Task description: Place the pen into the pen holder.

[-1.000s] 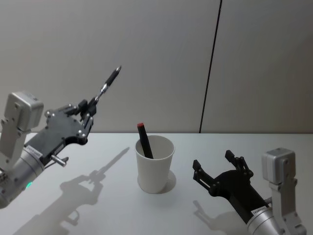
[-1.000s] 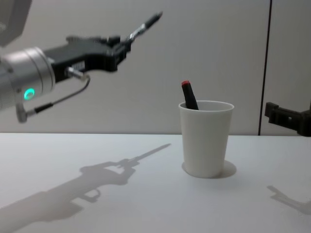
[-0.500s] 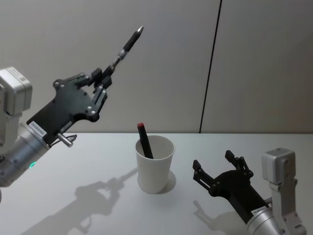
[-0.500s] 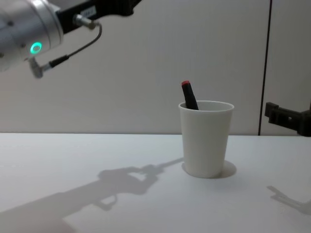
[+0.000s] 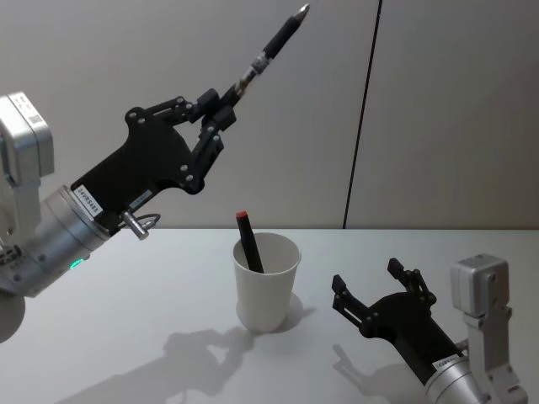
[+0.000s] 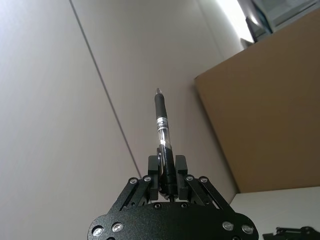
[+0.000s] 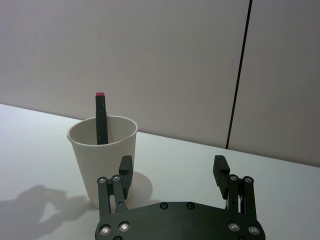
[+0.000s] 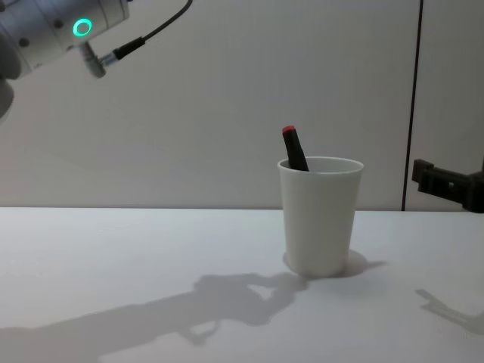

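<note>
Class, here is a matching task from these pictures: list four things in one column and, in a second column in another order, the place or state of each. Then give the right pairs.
Column one:
1. pen
2. red-topped pen
3. pen holder
4. right end effector

Column two:
A. standing upright on the table
B. open, held low to the right of the pen holder
C. leaning inside the pen holder, top sticking out
D. clamped in the left end effector, raised high, pointing up

Pairs: 1-D, 2-C, 3-A, 4-B
</note>
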Controlling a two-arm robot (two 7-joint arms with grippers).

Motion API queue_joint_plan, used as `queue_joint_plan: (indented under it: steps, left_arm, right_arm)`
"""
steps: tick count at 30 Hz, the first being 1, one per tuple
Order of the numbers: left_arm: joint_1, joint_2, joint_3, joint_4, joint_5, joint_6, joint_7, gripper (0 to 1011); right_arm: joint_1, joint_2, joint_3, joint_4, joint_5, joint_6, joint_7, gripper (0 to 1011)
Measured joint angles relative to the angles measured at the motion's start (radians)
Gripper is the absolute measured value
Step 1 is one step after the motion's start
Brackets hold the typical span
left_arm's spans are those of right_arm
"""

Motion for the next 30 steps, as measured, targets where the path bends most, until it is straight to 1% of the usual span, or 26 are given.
queue_joint_plan:
  steps: [7, 11, 30]
  left_arm:
    - [-0.019, -0.006, 0.013, 0.004, -0.030, -0.020, -0.040, 204]
    - [-0.025, -0.009, 0.017, 0.005, -0.039, -0.026, -0.052, 204]
    - [-0.038, -0.014, 0.026, 0.007, -0.059, -0.039, -0.080, 204]
  right_arm:
    - [0.000, 0.000, 0.000, 0.000, 0.000, 0.000, 0.000, 1001]
    - [0.000, 0.000, 0.000, 0.000, 0.000, 0.000, 0.000, 1001]
    - [0.000, 0.000, 0.000, 0.000, 0.000, 0.000, 0.000, 1001]
